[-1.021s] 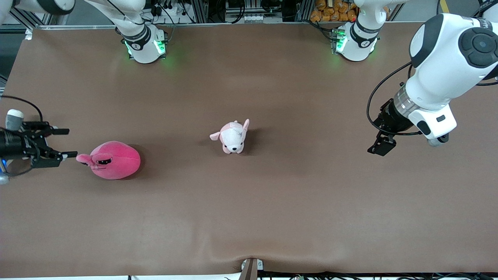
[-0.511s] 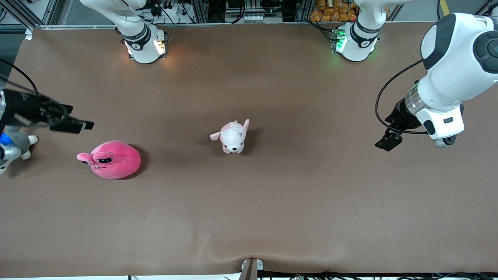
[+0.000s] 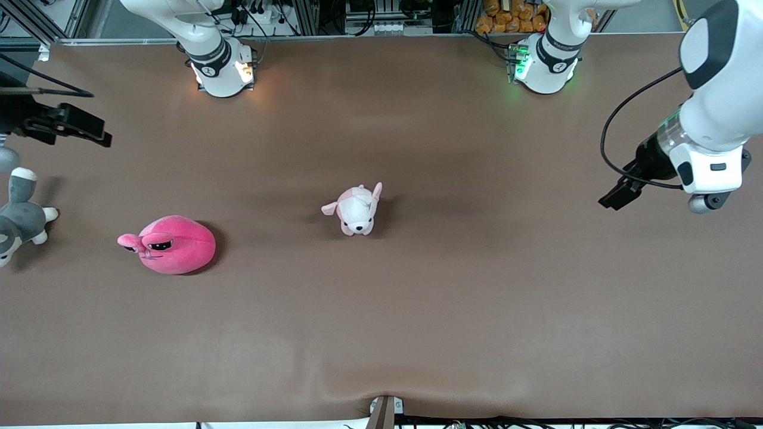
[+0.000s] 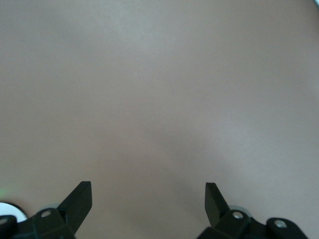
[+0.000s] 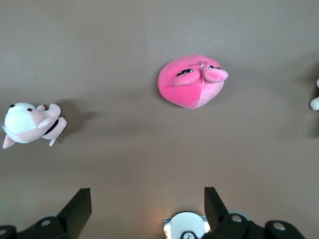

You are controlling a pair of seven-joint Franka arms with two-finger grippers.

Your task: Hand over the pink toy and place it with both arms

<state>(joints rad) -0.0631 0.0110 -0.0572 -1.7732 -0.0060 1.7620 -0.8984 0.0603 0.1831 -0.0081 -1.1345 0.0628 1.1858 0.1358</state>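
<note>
The pink toy (image 3: 174, 245), a round hot-pink plush with sleepy eyes, lies on the brown table toward the right arm's end. The right wrist view shows the pink toy (image 5: 191, 82) lying free, with nothing touching it. My right gripper (image 3: 95, 132) hangs open and empty over bare table at that end, well apart from the toy; its own view shows the right gripper (image 5: 148, 191) with jaws spread wide. My left gripper (image 3: 615, 196) hovers open over bare table at the left arm's end, and the left gripper (image 4: 148, 186) sees only tabletop.
A pale pink-and-white dog plush (image 3: 356, 210) stands mid-table and also shows as the dog plush (image 5: 30, 123) in the right wrist view. A grey-and-white plush (image 3: 19, 221) lies at the table edge by the right arm's end. The two arm bases (image 3: 222, 68) stand along the table's robot side.
My right gripper pulled up and away from the pink toy's ear, toward the robot bases, uncovering the grey plush. My left gripper drew back toward its end of the table. The toys stayed put.
</note>
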